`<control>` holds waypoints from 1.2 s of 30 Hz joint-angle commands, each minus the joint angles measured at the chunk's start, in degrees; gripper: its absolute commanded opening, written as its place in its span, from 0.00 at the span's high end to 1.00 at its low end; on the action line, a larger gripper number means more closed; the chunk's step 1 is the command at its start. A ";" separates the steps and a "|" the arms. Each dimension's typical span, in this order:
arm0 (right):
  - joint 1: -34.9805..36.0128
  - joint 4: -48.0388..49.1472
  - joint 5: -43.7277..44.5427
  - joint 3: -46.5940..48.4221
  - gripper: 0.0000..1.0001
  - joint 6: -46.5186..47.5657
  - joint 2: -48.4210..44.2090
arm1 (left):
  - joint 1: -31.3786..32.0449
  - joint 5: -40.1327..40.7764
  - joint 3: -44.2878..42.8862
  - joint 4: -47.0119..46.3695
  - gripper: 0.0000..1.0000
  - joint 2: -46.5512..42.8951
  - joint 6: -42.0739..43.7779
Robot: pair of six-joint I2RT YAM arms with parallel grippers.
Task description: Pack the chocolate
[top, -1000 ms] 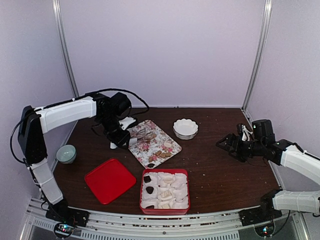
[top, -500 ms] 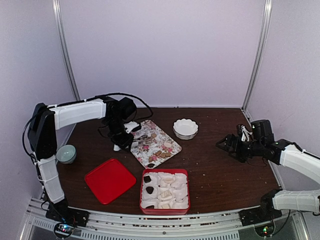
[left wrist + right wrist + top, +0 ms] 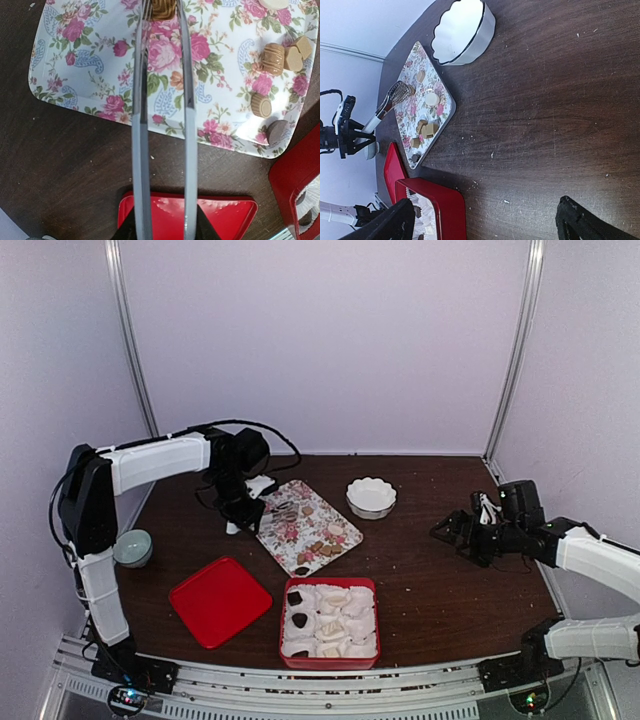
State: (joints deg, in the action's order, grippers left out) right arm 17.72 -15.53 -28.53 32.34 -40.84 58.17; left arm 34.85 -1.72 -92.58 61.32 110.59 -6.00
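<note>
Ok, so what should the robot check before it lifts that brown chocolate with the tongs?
1. Grip of the left fingers on the tongs: ok.
2. Tips on either side of the brown chocolate: ok.
3. Chocolate squeezed tight: cannot tell, the tips sit at the very edge of the wrist picture.
4. Box open: ok, the lid lies beside the red box.
5. Room in the box: ok, many paper cups look empty.
6. Way clear of the right fingers: ok, they are open and far from the tray.
</note>
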 commanded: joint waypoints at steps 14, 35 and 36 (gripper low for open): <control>0.33 0.23 -1.78 2.86 0.00 2.76 1.70 | 5.36 -8.42 13.73 -4.94 0.96 -23.23 7.75; 0.39 -0.79 -2.11 -0.16 0.00 2.11 -3.01 | 28.09 -1.46 21.20 -9.88 0.93 -23.62 10.89; 0.35 -1.14 -1.91 -0.38 0.00 2.14 -3.51 | 28.22 -1.31 20.89 -10.12 0.93 -22.83 10.76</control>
State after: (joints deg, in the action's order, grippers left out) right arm 17.72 -15.81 -30.83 33.10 -38.92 56.77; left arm 62.22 -4.10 -71.35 56.12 85.08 4.45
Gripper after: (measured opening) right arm 0.998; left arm 0.272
